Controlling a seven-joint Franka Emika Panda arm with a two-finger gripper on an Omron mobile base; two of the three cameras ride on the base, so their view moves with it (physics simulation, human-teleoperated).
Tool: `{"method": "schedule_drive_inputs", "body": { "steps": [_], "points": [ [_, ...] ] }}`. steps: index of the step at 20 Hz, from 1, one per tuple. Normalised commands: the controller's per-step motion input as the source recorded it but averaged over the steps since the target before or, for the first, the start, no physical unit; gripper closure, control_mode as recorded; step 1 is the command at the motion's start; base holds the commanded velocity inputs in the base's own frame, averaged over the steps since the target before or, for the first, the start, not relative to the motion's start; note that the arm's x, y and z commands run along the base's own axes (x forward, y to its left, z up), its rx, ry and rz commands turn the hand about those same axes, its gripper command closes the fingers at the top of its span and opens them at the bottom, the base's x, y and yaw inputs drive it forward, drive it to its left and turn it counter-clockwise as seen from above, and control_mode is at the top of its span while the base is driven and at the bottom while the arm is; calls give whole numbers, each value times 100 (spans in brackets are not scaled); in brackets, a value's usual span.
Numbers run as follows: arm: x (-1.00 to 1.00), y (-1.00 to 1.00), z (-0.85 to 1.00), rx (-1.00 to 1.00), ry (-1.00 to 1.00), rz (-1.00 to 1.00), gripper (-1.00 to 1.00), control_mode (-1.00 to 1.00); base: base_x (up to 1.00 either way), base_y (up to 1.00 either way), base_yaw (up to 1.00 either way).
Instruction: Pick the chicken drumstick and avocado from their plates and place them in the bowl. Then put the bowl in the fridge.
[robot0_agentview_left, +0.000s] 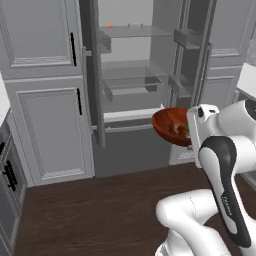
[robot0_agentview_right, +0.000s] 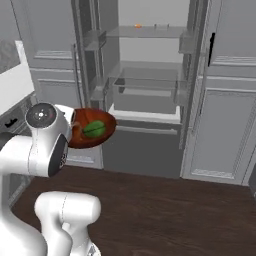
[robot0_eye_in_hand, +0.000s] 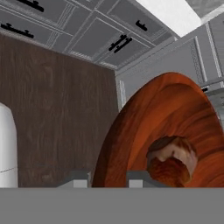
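- My arm (robot0_agentview_left: 225, 175) is raised, elbow bent, wrist reaching toward the open fridge (robot0_agentview_right: 145, 75).
- The gripper (robot0_eye_in_hand: 107, 177) has its jaws clenched on the rim of the bowl (robot0_agentview_left: 170, 125), held tilted in the air before the fridge.
- Inside the bowl I see the chicken drumstick (robot0_eye_in_hand: 171, 159) and the avocado (robot0_agentview_right: 94, 128).

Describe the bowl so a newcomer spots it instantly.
Find the open fridge with its glass shelves. In front of it, above the dark wood floor, the tool holds the bowl by its rim. It is glossy reddish-brown, shallow, with the avocado and drumstick inside.
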Motion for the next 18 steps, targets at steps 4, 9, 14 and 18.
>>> {"method": "schedule_drive_inputs", "body": {
  "steps": [4,9,14,18],
  "points": [
    [0,0,0,0,0,0,100,100,83,0,-1],
    [0,0,0,0,0,0,100,100,92,-33,-10],
    [0,0,0,0,0,0,100,100,66,-11,-5],
    [0,0,0,0,0,0,100,100,74,-21,0]
  ]
}}
